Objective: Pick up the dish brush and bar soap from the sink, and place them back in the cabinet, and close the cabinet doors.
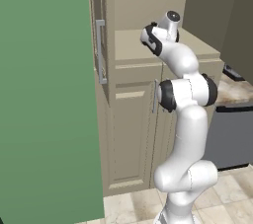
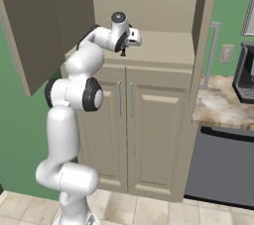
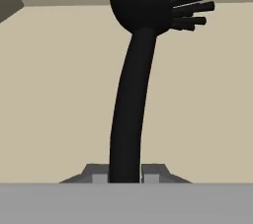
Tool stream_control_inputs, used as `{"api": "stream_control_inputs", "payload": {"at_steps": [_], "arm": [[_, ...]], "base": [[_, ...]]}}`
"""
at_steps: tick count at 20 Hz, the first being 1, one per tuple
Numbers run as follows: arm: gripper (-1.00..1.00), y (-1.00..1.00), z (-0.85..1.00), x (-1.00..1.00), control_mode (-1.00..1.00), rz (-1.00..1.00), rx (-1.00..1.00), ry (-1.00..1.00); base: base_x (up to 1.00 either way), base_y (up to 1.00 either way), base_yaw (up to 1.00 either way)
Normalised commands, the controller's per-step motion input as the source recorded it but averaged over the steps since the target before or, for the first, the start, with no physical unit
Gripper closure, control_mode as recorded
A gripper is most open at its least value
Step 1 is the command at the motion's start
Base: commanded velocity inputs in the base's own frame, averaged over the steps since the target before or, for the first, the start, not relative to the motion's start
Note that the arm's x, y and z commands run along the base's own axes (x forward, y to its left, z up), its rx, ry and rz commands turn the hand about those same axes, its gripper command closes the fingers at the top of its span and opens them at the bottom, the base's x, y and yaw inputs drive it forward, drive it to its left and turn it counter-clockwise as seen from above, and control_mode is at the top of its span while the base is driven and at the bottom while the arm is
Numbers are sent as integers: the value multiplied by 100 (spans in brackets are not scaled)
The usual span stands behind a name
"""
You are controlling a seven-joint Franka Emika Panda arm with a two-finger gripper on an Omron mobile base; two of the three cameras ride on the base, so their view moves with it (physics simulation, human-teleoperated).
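The gripper [image 2: 124, 46] is clamped on the dish brush [image 3: 136, 70] by its thin handle; hand view shows the handle pinched btwn the two tips, bristly head pointing away toward the beige shelf surface. In the right base view the brush hangs as a small dark stub below the hand, just over the shelf of the cabinet [image 2: 163, 50], near its middle.

Risks, as a guess: the grip sits at the handle's end, so the heavy head could pivot or swing when released, and the brush may roll or tip toward the shelf's front edge. Letting go too high would make it bounce. The open cabinet doors [image 1: 97, 50] stand close on both sides of the arm; a wide pull-out could clip one w/ the elbow.

Containers: the open cabinet compartment shows a bare beige shelf w/ nothing resting on it that can be made out; no bar soap is visible there. The lower doors under the shelf are shut.
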Motion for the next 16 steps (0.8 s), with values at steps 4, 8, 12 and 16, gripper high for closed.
{"api": "stream_control_inputs", "payload": {"at_steps": [4, 8, 12, 16], "arm": [[-100, 3, -3, 2, -100, 0, 0, 1], [-100, 1, 0, 2, -100, 0, 0, 0], [-100, 0, 0, 0, -100, 0, 0, 0], [-100, 0, 0, 0, -100, 0, 0, 0]], "base": [[0, 0, 0], [0, 0, 0], [0, 0, 0], [0, 0, 0]]}}
